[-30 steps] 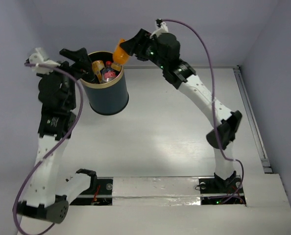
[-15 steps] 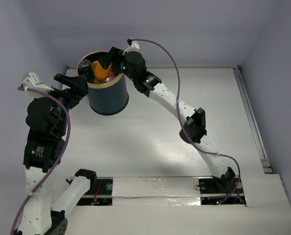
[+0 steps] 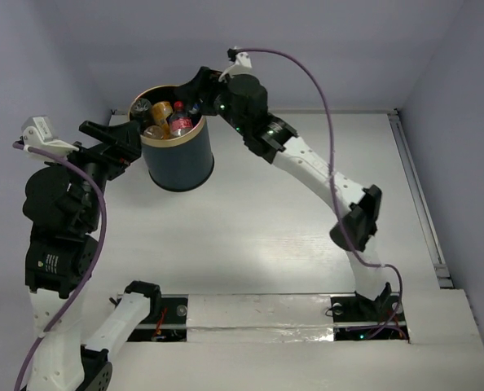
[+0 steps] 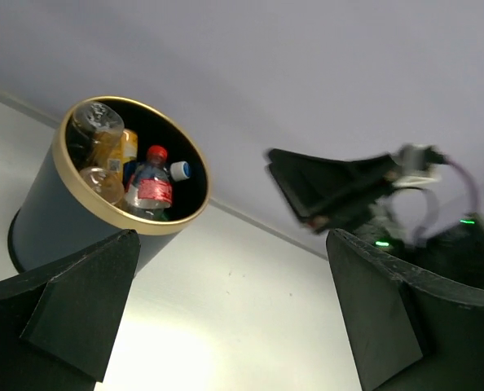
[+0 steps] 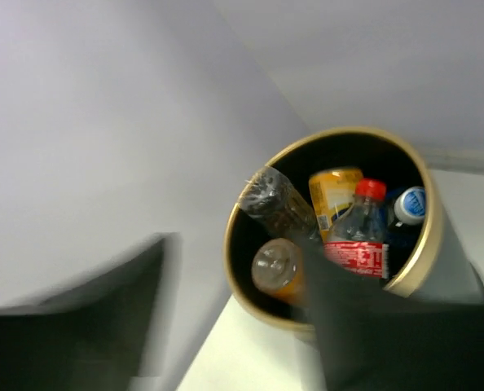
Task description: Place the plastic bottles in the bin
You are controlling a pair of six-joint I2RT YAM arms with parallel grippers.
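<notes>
The dark navy bin (image 3: 177, 159) with a gold rim stands at the back left of the table. Several plastic bottles (image 3: 167, 116) lie inside it: a clear one with a red cap and label (image 5: 358, 236), orange-filled ones (image 5: 281, 270) and a blue-capped one (image 4: 180, 170). My right gripper (image 3: 195, 91) is open and empty just behind the bin's right rim. My left gripper (image 3: 112, 145) is open and empty beside the bin's left wall. The bin also shows in the left wrist view (image 4: 55, 212) and the right wrist view (image 5: 450, 265).
The walls stand close behind the bin (image 3: 307, 49). A rail (image 3: 417, 187) runs along the table's right edge. The right arm (image 3: 323, 175) stretches diagonally across the table's back right.
My right gripper carried an orange bottle over the bin, let it go into the bin, and has drawn back to the right, empty. My left arm has pulled back to the left.
</notes>
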